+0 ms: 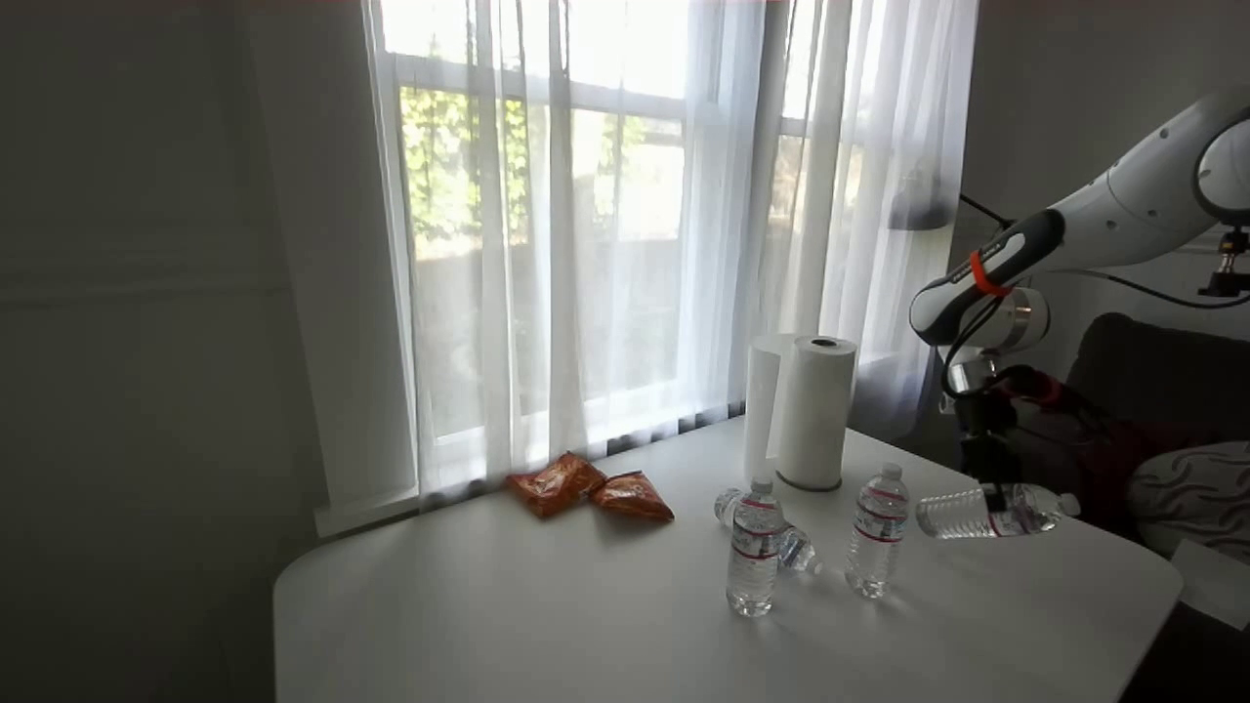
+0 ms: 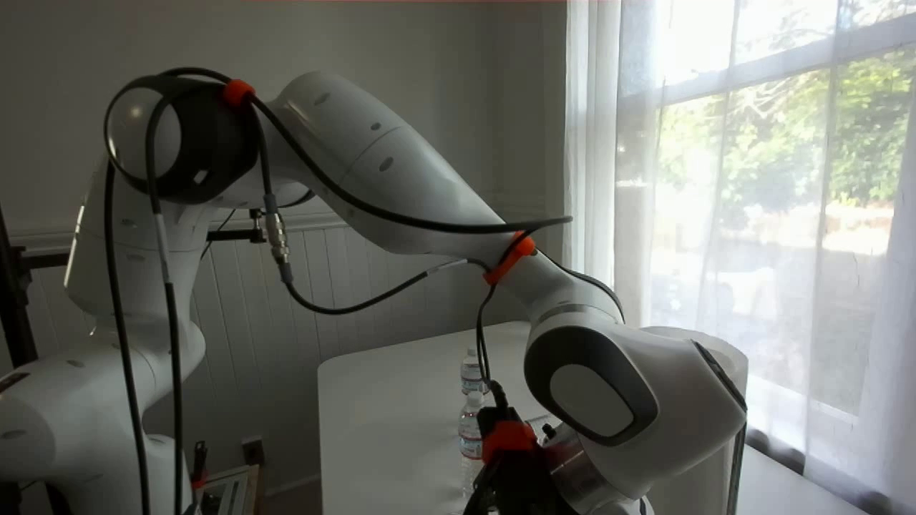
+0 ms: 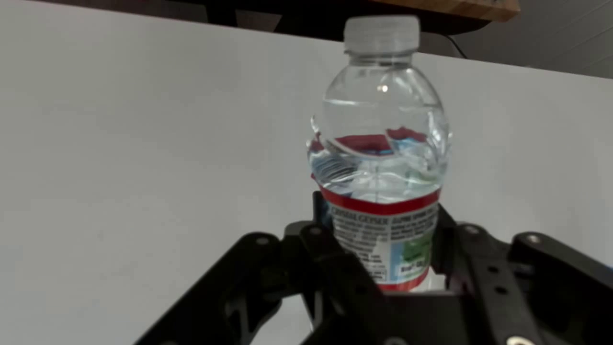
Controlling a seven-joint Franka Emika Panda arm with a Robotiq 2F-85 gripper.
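Observation:
My gripper [image 1: 994, 488] is shut on a clear water bottle [image 1: 952, 515] with a red-banded label. The bottle lies sideways in the jaws, its cap to the right in an exterior view, and appears raised above the white table [image 1: 469, 605]. In the wrist view, the fingers [image 3: 380, 230] press both sides of the label of the bottle [image 3: 380, 167]. Two bottles stand upright nearby, a nearer one [image 1: 877, 532] and a farther one [image 1: 754, 552]. Another bottle [image 1: 799, 549] lies on its side, partly hidden behind the nearer one. The other exterior picture hides the fingertips.
A paper towel roll [image 1: 818, 415] stands behind the bottles, by the curtained window. Two orange snack bags [image 1: 562, 483] lie at the table's window edge. A dark chair with a patterned cushion [image 1: 1196, 498] is beyond the table. A wooden-edged surface [image 3: 445, 8] shows past the table edge.

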